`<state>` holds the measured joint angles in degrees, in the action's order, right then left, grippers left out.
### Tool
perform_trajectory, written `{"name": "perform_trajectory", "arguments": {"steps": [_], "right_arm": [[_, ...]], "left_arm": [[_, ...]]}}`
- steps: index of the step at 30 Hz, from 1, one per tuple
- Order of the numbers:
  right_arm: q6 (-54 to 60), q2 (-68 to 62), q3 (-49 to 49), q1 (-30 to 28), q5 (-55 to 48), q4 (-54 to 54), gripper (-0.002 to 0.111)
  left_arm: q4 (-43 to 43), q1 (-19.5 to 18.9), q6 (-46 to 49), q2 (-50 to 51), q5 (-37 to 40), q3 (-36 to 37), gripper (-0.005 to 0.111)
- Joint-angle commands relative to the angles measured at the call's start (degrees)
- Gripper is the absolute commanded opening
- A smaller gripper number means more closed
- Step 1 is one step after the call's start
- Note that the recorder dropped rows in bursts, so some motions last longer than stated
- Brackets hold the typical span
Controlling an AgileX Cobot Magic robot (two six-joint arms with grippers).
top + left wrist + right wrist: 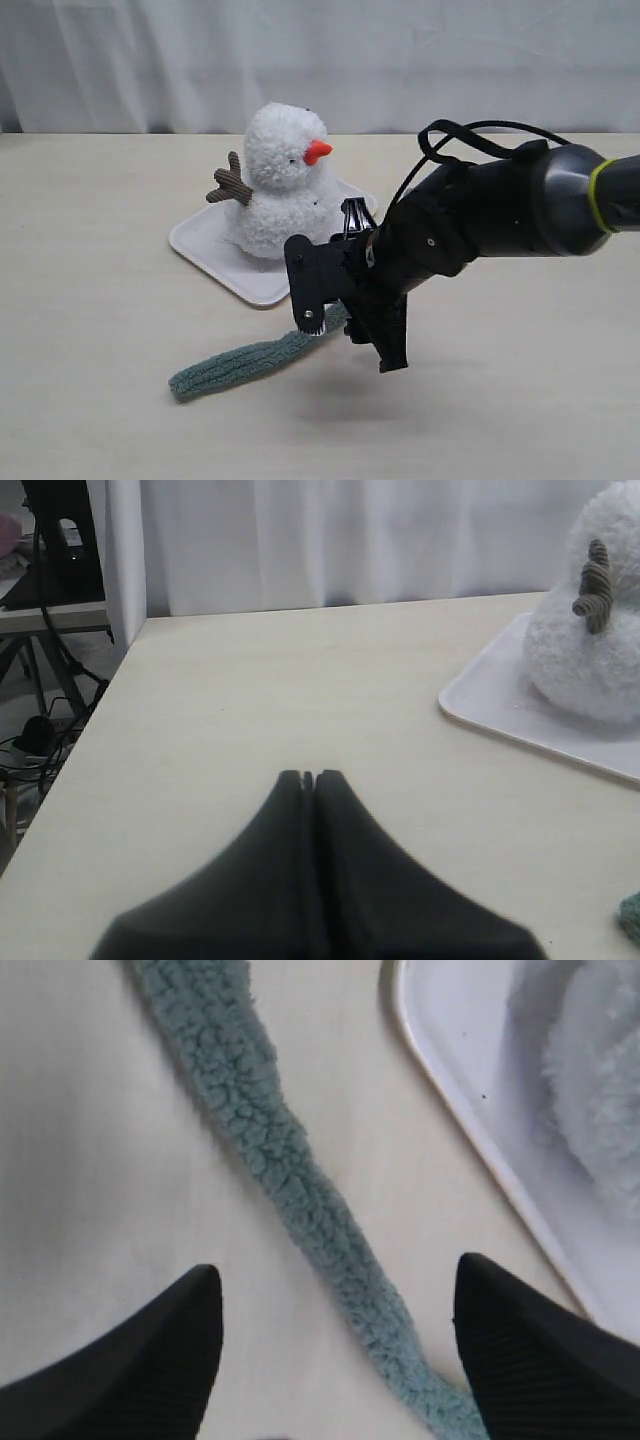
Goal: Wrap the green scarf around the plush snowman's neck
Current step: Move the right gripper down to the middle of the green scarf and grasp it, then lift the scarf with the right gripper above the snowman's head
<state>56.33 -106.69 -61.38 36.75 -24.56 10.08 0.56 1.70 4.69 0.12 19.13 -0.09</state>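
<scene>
Pickup step: the right gripper [335, 1285] hung spread-fingered, the scarf [262, 1145] running flat between its fingers — snowman [282, 185] just beyond them. The next move probably called for closing to pinch it. The left gripper [308, 778] had its fingers pressed together, empty.

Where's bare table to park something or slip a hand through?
Bare: the table left of the tray, and the exterior view's lower right, past the right gripper. Crowded: centre, where that open gripper straddles the green scarf right beside the tray holding the plush snowman.
</scene>
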Motion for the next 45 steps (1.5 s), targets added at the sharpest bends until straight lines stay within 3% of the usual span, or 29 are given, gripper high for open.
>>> {"name": "perform_trajectory", "arguments": {"steps": [1,17,30,33,37,45], "right_arm": [[1.34,-2.01,-1.88,0.11,-4.07,2.86,0.062],[-14.94,-6.72,-1.88,0.11,0.02,21.96,0.058],[-15.67,-9.58,-1.88,0.11,5.36,24.05,0.054],[-15.67,-9.58,-1.88,0.11,6.64,24.96,0.04],[-15.11,-9.23,-1.88,0.11,6.53,25.46,0.005],[-17.21,5.7,-1.88,0.11,8.47,25.15,0.004]], "left_arm": [[0.09,0.33,-0.01,-0.12,-0.6,0.09,0.0],[0.09,0.33,-0.01,-0.12,-0.6,0.09,0.0],[0.09,0.33,-0.01,-0.12,-0.6,0.09,0.0],[0.09,0.33,-0.01,-0.12,-0.6,0.09,0.0],[0.09,0.33,-0.01,-0.12,-0.6,0.09,0.0],[0.09,0.33,-0.01,-0.12,-0.6,0.09,0.0]]}}
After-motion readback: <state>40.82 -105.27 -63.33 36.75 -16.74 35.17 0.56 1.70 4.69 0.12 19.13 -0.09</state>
